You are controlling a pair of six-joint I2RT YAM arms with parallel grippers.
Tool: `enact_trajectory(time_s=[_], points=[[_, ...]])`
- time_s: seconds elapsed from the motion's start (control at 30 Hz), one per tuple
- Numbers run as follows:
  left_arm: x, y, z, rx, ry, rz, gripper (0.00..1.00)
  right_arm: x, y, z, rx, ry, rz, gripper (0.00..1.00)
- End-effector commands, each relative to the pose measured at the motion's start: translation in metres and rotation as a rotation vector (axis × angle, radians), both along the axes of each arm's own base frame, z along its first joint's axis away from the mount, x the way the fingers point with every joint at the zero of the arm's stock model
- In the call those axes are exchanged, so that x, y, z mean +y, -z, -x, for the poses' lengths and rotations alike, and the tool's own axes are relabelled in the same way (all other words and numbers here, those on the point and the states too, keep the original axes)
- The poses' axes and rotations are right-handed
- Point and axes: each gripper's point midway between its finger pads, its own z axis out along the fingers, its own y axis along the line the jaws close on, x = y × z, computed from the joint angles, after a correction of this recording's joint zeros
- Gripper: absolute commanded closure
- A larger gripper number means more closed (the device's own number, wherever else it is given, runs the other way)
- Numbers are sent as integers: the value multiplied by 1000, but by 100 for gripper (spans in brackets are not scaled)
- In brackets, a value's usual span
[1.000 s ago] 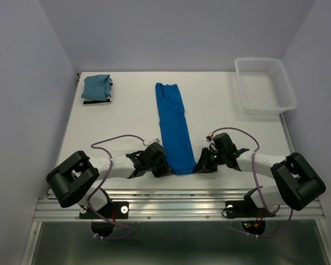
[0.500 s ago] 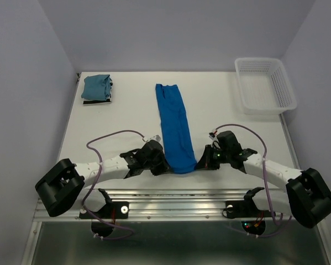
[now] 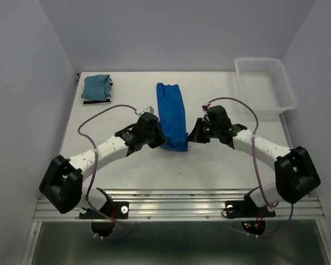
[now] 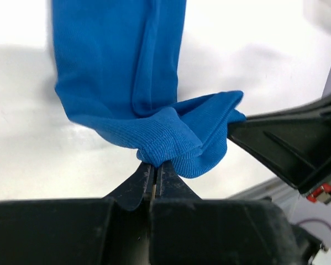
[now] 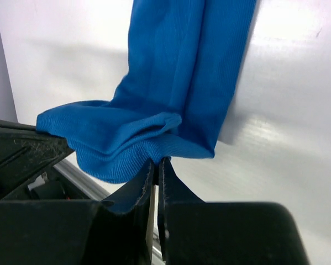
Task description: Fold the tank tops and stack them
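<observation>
Where it's pinched nr hem, royal blue top (image 3: 172, 113) bunches

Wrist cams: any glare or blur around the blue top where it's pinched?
Left wrist: royal blue top sharp, rib knit readable; table blown out white, soft grey shadow at left. Right wrist: bright glare patch on the table upper right; fabric crisp, fingers dark. Top external: even light, no glare.
</observation>
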Motion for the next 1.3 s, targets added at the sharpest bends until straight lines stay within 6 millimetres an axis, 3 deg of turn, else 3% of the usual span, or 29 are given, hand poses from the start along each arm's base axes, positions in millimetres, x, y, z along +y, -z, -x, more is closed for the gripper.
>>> enact_trajectory(time_s=[0.0, 0.1, 0.13, 0.23, 0.4, 0.53, 0.73, 0.93, 1.23, 1.27], points=[[10, -15, -34, -65, -27, -29, 100, -1, -24, -46, -124, 64, 37, 98], [14, -27, -59, -98, -53, -21, 100, 6, -37, -68, -168, 71, 41, 98], [15, -28, -65, -99, -58, -25, 100, 6, -30, -69, -153, 72, 52, 98], [24, -27, -91, -103, -83, -48, 100, 3, -40, -101, -190, 113, 58, 98], [29, -40, -124, -145, -80, -27, 100, 4, -38, -129, -202, 130, 74, 98], [28, -24, -139, -115, -51, -50, 100, 7, -34, -146, -205, 132, 77, 98], [26, -20, -157, -129, -22, -57, 100, 9, -23, -164, -194, 139, 91, 98], [26, -1, -175, -107, -18, -83, 100, 6, -10, -180, -175, 156, 96, 97], [25, 25, -194, -78, 3, -96, 100, 5, 23, -204, -135, 209, 123, 89], [22, 27, -198, -83, 6, -92, 90, 6, 25, -206, -128, 217, 122, 89]])
